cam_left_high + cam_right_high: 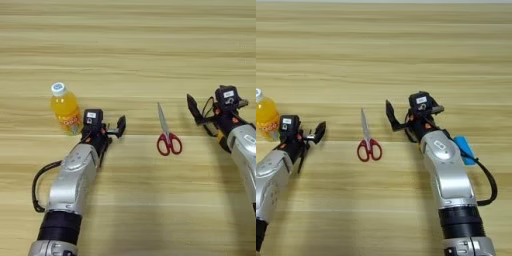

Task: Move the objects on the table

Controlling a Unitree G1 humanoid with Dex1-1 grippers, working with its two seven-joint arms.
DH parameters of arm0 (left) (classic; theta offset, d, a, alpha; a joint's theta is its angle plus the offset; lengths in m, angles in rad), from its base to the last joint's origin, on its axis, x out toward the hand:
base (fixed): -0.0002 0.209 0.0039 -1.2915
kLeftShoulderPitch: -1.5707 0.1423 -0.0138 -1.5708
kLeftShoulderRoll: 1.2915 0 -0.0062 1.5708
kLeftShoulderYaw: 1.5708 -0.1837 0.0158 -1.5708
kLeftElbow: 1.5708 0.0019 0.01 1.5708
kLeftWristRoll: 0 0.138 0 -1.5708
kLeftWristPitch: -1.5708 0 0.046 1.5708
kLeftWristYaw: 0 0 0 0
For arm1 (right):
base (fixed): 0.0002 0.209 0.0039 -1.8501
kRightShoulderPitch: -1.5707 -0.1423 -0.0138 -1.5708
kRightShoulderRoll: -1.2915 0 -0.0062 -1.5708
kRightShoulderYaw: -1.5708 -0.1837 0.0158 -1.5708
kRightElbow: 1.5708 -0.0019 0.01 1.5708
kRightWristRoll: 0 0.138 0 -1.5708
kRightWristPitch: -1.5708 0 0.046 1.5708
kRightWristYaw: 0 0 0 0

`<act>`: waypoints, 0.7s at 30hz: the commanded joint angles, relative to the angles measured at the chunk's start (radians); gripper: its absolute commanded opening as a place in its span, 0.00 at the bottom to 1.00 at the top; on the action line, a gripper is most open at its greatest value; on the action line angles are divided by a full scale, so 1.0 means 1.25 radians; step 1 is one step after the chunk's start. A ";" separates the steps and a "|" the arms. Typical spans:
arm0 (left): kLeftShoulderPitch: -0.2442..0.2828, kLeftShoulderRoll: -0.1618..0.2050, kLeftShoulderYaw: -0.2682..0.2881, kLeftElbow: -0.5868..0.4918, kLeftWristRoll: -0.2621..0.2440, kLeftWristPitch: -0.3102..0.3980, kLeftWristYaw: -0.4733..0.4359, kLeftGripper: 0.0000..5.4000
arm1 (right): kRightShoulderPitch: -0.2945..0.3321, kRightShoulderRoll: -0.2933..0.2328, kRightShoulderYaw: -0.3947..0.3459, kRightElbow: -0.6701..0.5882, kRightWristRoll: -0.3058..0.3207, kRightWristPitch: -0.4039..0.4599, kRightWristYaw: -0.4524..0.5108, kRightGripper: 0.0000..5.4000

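A small orange-juice bottle (65,111) with a white cap stands upright on the wooden table (130,45), at the left. My left gripper (109,130) sits just right of the bottle, open, one black finger (121,125) stretched out to the right and nothing between the fingers. Red-handled steel scissors (167,136) lie shut in the middle, blades pointing away from me. To their right my right gripper (401,120) hovers open and holds nothing, its black finger (390,112) pointing toward the scissors' blades.
A blue piece (463,149) shows beside my right forearm, with a black cable (488,185) looping off the arm. Another black cable (36,187) loops off my left forearm. Bare planks stretch across the far half of the table.
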 commanded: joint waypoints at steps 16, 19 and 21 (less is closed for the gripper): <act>0.020 -0.023 -0.016 -0.111 -0.044 -0.177 -0.088 1.00 | -0.016 0.001 0.003 0.049 0.002 -0.037 0.013 1.00; 0.026 -0.028 -0.019 -0.140 -0.051 -0.211 -0.096 1.00 | -0.016 0.002 0.003 0.050 0.001 -0.038 0.014 1.00; 0.035 -0.029 -0.031 -0.168 -0.046 -0.244 -0.103 1.00 | -0.016 0.002 0.003 0.051 0.001 -0.038 0.014 1.00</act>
